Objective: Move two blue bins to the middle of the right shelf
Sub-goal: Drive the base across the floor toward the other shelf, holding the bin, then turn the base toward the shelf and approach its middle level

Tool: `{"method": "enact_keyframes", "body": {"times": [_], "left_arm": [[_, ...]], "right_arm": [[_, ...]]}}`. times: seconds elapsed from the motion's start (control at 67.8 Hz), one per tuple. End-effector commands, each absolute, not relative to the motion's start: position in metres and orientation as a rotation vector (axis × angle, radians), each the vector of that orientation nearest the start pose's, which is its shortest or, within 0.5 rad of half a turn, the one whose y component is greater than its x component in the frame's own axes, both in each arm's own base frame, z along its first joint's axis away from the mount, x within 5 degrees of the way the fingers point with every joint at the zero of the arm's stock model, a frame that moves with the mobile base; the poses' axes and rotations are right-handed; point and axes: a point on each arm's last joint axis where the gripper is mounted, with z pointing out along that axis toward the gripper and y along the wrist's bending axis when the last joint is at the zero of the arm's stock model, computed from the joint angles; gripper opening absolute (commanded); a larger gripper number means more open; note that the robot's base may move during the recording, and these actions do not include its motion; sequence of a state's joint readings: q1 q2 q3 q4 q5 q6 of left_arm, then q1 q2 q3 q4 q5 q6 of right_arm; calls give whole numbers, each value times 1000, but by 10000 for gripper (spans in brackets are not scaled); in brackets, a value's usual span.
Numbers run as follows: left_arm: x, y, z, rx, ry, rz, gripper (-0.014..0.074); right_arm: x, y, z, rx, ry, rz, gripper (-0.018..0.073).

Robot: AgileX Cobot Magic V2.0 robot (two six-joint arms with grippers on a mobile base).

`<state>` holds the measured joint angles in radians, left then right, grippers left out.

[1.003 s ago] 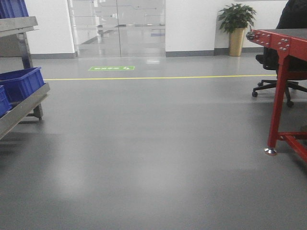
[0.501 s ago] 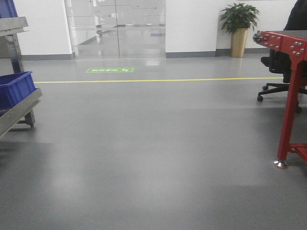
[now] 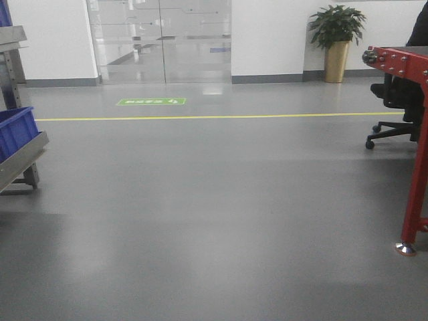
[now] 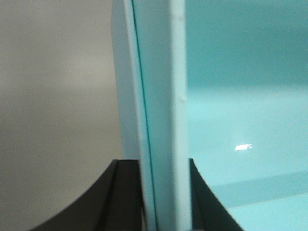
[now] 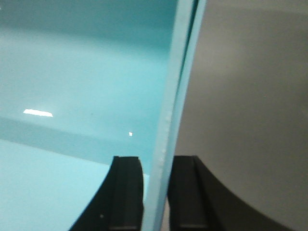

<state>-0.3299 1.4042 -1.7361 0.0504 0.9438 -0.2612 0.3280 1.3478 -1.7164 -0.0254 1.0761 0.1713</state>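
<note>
Wrist views: the left pincer clamps one thin wall of the blue bin; the right pincer clamps another wall, bin carried between the arms. Plastic likely stiff, light, slick: hold squarely at the rim.

A factory or warehouse hall is shown: a polished grey floor, seen also outward of the left claw and the right claw, is marked with a yellow line; a steel rack loaded with a blue bin and a red steel bench are seen.
</note>
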Motion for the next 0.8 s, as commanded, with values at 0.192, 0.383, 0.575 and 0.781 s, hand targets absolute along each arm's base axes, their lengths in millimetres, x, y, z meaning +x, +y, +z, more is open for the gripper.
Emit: {"method": "enact_keyframes", "body": {"times": [0.192, 0.383, 0.575, 0.781], "left_arm": [[273, -93, 517, 69, 1833, -391, -111], [273, -93, 517, 70, 1833, -388, -111], [273, -93, 517, 70, 1833, -388, -111], [273, -93, 517, 70, 1833, -388, -111]], "right_arm": [[247, 86, 498, -203, 2098, 299, -165], [247, 86, 498, -203, 2098, 299, -165], [247, 86, 498, -203, 2098, 299, -165], [247, 86, 498, -203, 2098, 299, -165]]}}
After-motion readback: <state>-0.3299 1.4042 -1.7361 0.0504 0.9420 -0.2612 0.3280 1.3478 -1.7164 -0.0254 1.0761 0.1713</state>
